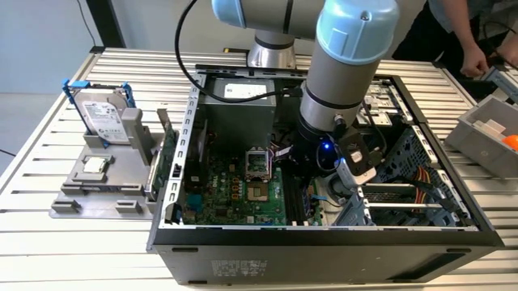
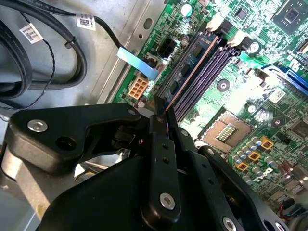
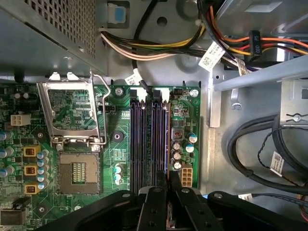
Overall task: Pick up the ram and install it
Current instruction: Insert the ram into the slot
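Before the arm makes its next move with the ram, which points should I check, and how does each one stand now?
1. Grip on the ram: ok; the gripper is shut on its end in the second wrist view.
2. Ram parallel to the memory slots: ok.
3. Ram fully seated in a slot: cannot tell.
4. White latches at the slots' end open: cannot tell.
5. Black cables clear of the slots: ok; they lie off to one side.

A slatted silver metal table (image 1: 48,242) carries an open black computer case (image 1: 324,248); a grey plastic fixture tray (image 1: 101,194) sits just beside that case.
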### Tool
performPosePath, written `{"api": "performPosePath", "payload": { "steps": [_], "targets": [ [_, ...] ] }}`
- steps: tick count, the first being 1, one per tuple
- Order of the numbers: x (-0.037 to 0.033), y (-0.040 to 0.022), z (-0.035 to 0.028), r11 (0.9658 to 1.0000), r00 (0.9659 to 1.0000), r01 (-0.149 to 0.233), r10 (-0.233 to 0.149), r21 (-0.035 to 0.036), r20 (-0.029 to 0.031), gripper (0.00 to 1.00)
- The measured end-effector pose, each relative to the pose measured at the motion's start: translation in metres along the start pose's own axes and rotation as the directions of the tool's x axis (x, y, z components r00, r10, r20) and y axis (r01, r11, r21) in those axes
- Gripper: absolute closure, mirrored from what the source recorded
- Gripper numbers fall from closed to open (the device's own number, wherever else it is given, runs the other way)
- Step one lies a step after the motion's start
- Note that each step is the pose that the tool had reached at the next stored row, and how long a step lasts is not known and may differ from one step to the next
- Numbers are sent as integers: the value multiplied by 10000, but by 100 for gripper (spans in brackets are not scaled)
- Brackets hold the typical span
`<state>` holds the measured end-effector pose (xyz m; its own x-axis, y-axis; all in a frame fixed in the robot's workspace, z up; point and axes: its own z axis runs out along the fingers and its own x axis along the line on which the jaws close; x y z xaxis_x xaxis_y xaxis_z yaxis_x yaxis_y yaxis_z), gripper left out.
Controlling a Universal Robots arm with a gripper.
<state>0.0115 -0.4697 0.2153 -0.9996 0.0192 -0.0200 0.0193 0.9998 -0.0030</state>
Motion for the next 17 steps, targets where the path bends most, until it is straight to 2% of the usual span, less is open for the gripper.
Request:
{"api": "performPosePath", "payload": {
  "steps": [8, 17],
  "targets": [
    [0, -1, -2, 10000, 10000, 1, -1, -5, 1, 100],
    [1, -1, -34, 10000, 10000, 2, -2, -5, 1, 100]
  ]
}}
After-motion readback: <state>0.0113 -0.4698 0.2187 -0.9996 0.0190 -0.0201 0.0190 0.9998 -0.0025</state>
